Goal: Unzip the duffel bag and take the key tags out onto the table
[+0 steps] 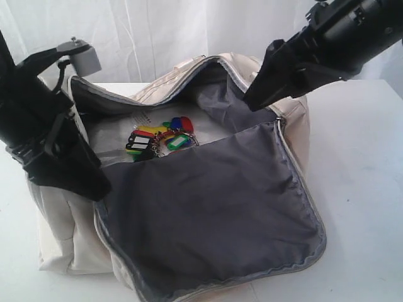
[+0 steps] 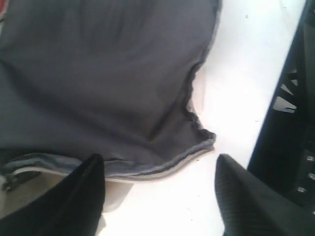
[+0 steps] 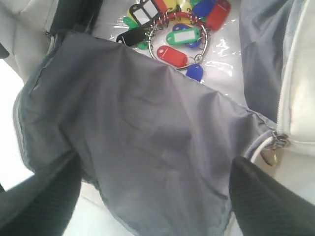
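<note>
One large cream-white fabric duffel bag (image 1: 63, 245) lies on the wide flat white table (image 1: 365, 189). Its broad lid flap (image 1: 214, 207) is unzipped and thrown forward with the dark grey lining up, and the flap's grey zip edge reaches the tabletop at the front. Inside the open main compartment, on a pale sheet (image 1: 113, 135) under wrinkled clear plastic, sits the bunch of small plastic key tags (image 1: 160, 138) on metal rings; red, blue, green, yellow and black ones show. The black left gripper (image 1: 94, 185) hovers at the bag's front left corner, over the flap's edge, its jaws wide apart with nothing between them. The black right gripper (image 1: 255, 97) hovers above the rear right of the opening, its jaws likewise spread wide and holding nothing. A small metal zip pull (image 3: 269, 156) dangles against the cream side wall, just beside the flap's corner
</note>
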